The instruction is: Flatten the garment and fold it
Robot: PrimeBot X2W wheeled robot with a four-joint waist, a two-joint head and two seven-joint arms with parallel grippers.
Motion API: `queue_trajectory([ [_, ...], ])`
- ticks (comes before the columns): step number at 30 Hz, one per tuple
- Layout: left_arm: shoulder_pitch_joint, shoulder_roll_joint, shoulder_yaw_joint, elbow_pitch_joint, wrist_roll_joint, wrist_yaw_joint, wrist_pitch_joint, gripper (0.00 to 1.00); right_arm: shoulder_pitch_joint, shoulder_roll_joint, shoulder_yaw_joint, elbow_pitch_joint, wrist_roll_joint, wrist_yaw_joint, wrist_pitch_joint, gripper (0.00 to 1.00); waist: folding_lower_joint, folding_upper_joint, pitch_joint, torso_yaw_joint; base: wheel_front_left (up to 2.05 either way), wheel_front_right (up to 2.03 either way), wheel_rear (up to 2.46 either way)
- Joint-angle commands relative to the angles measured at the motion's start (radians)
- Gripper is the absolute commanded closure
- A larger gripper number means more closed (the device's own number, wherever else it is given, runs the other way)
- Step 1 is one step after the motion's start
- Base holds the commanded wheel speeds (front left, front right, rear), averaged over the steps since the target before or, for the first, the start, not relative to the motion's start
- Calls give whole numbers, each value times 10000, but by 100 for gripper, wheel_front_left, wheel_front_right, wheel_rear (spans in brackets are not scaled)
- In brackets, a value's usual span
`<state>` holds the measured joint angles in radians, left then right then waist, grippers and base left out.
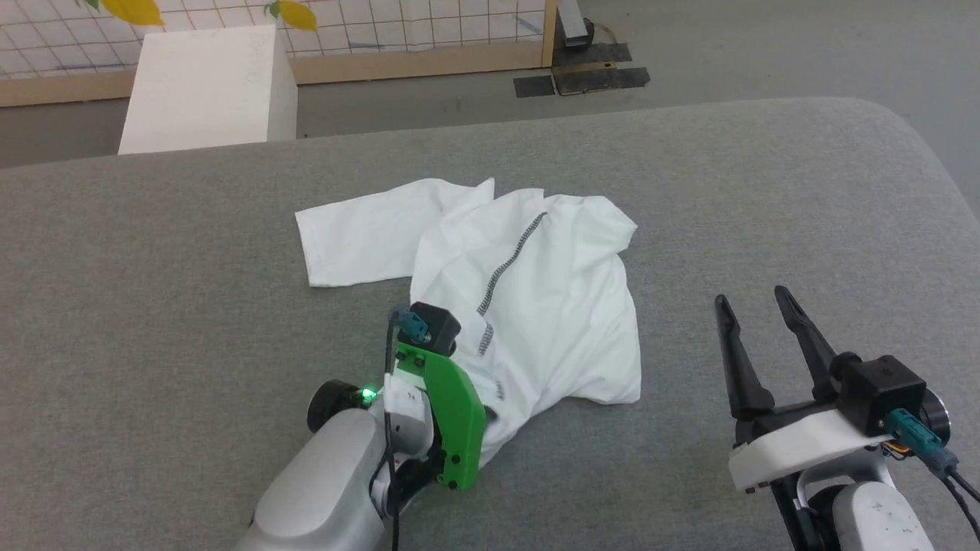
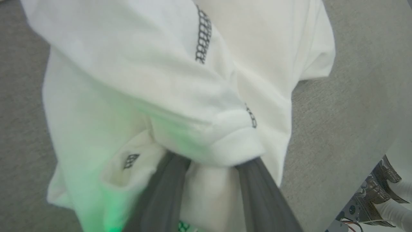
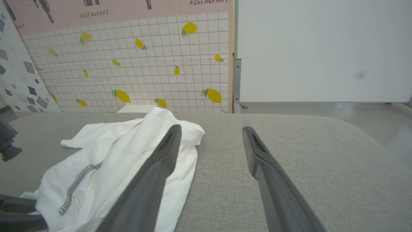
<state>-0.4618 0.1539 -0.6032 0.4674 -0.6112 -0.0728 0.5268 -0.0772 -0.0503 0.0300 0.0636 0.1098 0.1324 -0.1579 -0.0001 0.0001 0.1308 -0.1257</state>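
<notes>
The garment (image 1: 536, 306), a white shirt with dark zigzag stitching, lies crumpled in the middle of the grey padded surface (image 1: 153, 306), one sleeve spread flat to its left. In the left wrist view my left gripper (image 2: 214, 161) is at its near edge, fingers apart, with a bunched fold of the garment (image 2: 128, 80) lying between and over the tips. In the head view that arm's green wrist mount (image 1: 452, 413) hides those fingers. My right gripper (image 1: 754, 295) hovers open and empty to the right of the shirt. It (image 3: 210, 129) has the garment (image 3: 112, 151) to its left.
A white box (image 1: 207, 88) stands beyond the surface's far left edge. The surface's far right corner (image 1: 903, 130) is rounded, with grey floor behind it. A lemon-patterned tiled wall (image 3: 128, 64) is at the back. Bare grey padding lies left and right of the shirt.
</notes>
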Motion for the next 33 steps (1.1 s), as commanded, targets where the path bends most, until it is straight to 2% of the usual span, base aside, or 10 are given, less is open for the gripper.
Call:
queue_trajectory([
  [1,380,-29,57,-52,-91,159,-202,0,-59,1,17,34,51,-17,-28,0,1,-1,-51,113,0,0,0],
  [7,792,281,951,-1297,96,893,-2128,0,27,1,0,-3,-55,-17,38,0,1,-1,-253,407,0,0,0],
  [12,1298,785,1865,-2547,621,1525,-4420,0,104,1,-14,-117,-135,-17,124,0,1,-1,-415,655,0,0,0],
  [17,1845,1271,2564,-3018,1198,1789,-6800,0,174,1,-19,-224,-230,-17,204,0,1,-1,-545,925,0,0,0],
  [19,2093,1387,2793,-2945,1328,1849,-7418,0,205,1,-15,-272,-262,-17,248,0,1,-1,-584,1014,0,0,0],
  [24,2717,1335,3469,-2987,1640,1867,-7868,0,247,1,13,-381,-381,-17,393,0,1,-1,-632,1284,0,0,0],
  [29,3321,713,4360,-3761,2256,1501,-7882,0,-139,1,69,-531,-520,-17,807,0,1,-1,-453,1761,0,0,0],
  [33,3535,146,4821,-4083,2711,1090,-7883,0,-1092,1,121,-272,-601,-17,1887,0,1,-1,-164,2150,0,0,0],
])
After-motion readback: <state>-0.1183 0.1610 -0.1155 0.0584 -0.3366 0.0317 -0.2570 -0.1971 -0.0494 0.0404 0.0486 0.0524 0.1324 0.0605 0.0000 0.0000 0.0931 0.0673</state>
